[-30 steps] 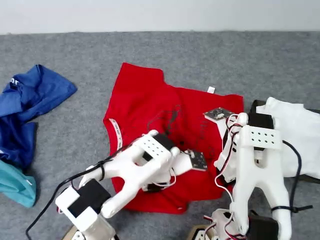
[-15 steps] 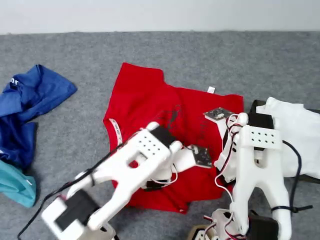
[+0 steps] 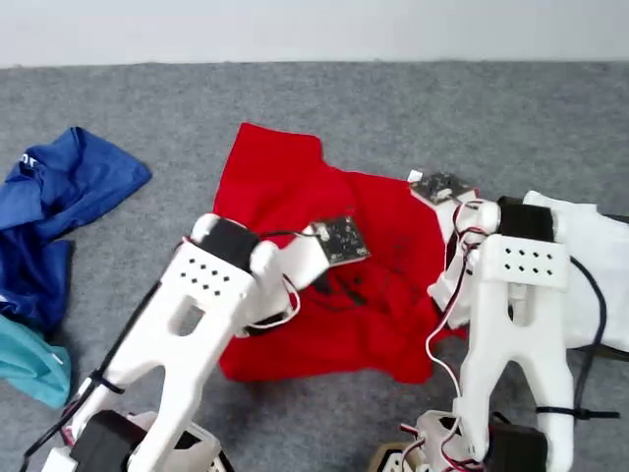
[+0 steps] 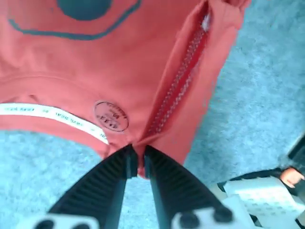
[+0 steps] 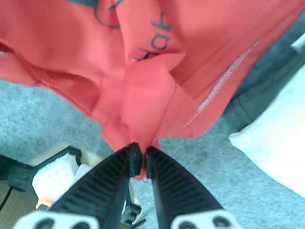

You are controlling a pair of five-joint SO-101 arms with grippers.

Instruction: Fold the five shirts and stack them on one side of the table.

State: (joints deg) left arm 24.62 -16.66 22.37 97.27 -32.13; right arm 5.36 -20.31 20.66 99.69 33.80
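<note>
Gripping: your left gripper is pinched shut on an edge of the red shirt, right beside the white neck tape. Your right gripper is clamped on a bunched fold of the same shirt.
Shirt: it lies mid-frame in the high view on the grey table. One sleeve is flat toward the upper left, and the middle is raised and rumpled between both wrists.
Key relation: the held line runs left to right across the frame between your grippers, and it is nearly level. The right wrist sits near the shirt's right edge, while the left sits about as high, over the left part. From both grips the loose cloth stretches toward the top of the frame.
Nearer arm: neither one is clearly nearer the upper edge, so I judge both have about as far to carry.
Pose: the left arm slants up and rightward from the lower left. The right arm stands almost straight up the frame. Both wrists are bent down over the cloth.
Other shirts: the blue shirt and teal shirt lie crumpled at the left edge. The white shirt rests on dark cloth at the right, which is likely the stack side.
Risk: both pinches are thin, so a pull apart could slip an edge free.
</note>
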